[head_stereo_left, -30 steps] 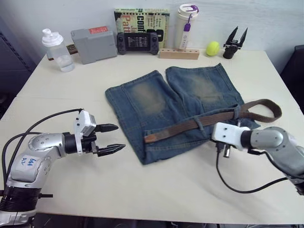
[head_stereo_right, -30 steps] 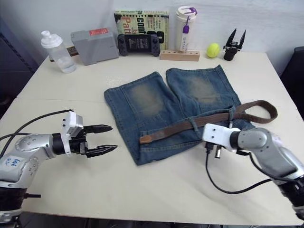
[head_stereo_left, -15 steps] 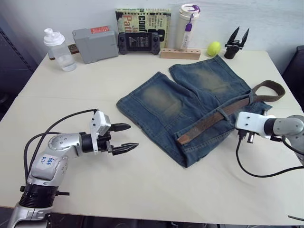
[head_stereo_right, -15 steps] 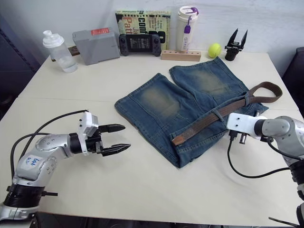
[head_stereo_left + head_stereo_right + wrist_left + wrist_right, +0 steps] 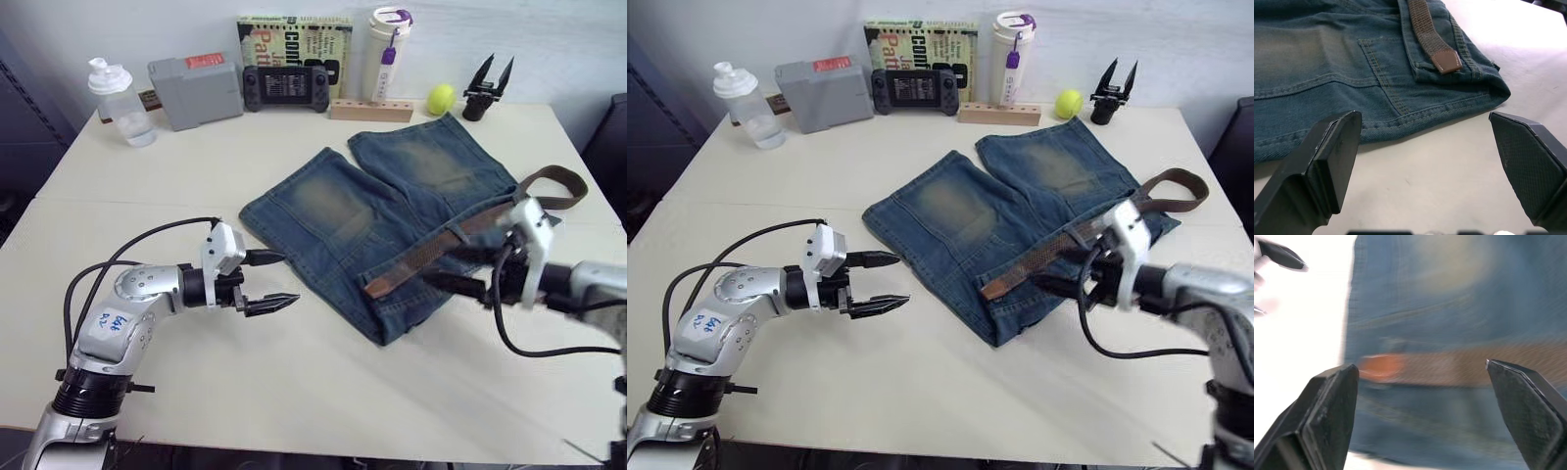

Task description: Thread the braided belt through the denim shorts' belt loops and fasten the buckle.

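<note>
I see the shorts (image 5: 392,211) lying flat on the desk (image 5: 323,392), waistband toward me and legs pointing toward the far edge. The belt (image 5: 446,245) lies along the waistband: its leather tip (image 5: 1445,60) rests on the denim near the waistband's left end, and the strap runs rightward, passes under at least one loop (image 5: 450,235) about midway along the waistband, then curls into an open bend past the right edge of the shorts. I cannot make out the buckle in that bend, so I cannot confirm where it sits. My judgement: threading is partly done, since one loop clearly holds the strap, but I cannot tell how many of the other loops are engaged. The tip is free and not joined to anything, so fastening is not yet done. The left pincer (image 5: 269,281) hovers over bare desk just left of the shorts, fingers spread wide and gripping nothing; in the left wrist view the tip lies ahead between its fingers, well apart from them. The right pincer (image 5: 456,268) is at the waistband, just beside the strap, fingers likewise spread and empty; its wrist view looks across the strap, with the tip left of centre. What is left, as I judge it: feed the tip through any remaining loops, bring tip and buckle together, and fasten.
</note>
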You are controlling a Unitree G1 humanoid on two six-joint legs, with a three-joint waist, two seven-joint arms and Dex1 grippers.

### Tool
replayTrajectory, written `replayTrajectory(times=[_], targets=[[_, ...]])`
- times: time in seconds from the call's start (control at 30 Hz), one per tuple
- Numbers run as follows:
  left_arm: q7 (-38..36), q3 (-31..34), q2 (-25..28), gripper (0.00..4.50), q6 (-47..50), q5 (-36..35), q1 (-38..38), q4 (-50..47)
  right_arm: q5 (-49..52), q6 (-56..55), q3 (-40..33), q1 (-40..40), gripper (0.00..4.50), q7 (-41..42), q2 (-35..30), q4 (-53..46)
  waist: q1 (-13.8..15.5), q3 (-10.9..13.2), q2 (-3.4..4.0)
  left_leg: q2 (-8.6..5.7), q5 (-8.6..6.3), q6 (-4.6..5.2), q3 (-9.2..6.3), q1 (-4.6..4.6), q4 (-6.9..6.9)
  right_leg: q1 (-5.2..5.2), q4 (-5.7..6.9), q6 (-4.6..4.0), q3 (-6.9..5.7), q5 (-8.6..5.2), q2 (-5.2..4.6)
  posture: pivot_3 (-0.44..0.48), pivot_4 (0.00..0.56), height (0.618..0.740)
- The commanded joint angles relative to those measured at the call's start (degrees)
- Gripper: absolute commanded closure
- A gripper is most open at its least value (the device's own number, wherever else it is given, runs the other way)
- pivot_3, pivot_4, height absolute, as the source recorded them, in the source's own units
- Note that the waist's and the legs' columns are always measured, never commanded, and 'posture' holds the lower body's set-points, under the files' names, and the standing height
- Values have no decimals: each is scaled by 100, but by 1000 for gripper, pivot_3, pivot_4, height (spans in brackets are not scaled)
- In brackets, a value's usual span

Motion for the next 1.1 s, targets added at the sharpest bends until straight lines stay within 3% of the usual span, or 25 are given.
replayTrajectory(times=[0.03,0.27,0.57,0.87,0.97,1.07,1.1], targets=[[116,46,11,0,-271,239,-62,-117,643,758,-1017,-270,70,-1012,871,55,-3,0,1,0,1,-1,0,0,2,0,1,0,0,0,1,0,150,697],[259,71,-53,0,-543,522,-77,47,1411,758,-1632,-371,70,-2997,1848,775,-17,0,1,-3,8,-2,22,3,-12,-15,39,0,7,0,8,0,150,697],[225,113,1,0,-837,776,-13,263,1868,758,-2066,-872,70,-3935,2613,1245,-86,-1,0,-1,21,1,67,-4,-23,-70,77,0,17,0,14,0,150,697],[211,133,-21,0,-929,865,94,270,2295,565,-1870,-828,70,-4415,2778,1491,-161,-1,1,0,22,3,76,-10,-26,-86,91,-2,22,-1,11,0,150,697],[212,139,-24,0,-937,864,113,267,2510,408,-1939,-802,915,-4574,2840,1608,-162,-1,1,0,22,3,76,-10,-27,-87,91,-2,23,-1,12,0,150,697],[216,146,-18,0,-971,882,123,304,2812,204,-1919,-739,2209,-4727,2873,1683,-155,-1,1,0,22,3,79,-11,-26,-88,92,-2,24,-1,12,0,150,697],[214,142,-23,0,-988,887,122,325,2977,118,-1893,-718,2828,-4784,2879,1711,-155,-1,1,0,22,3,79,-11,-26,-88,92,-2,24,-1,11,0,150,697]])
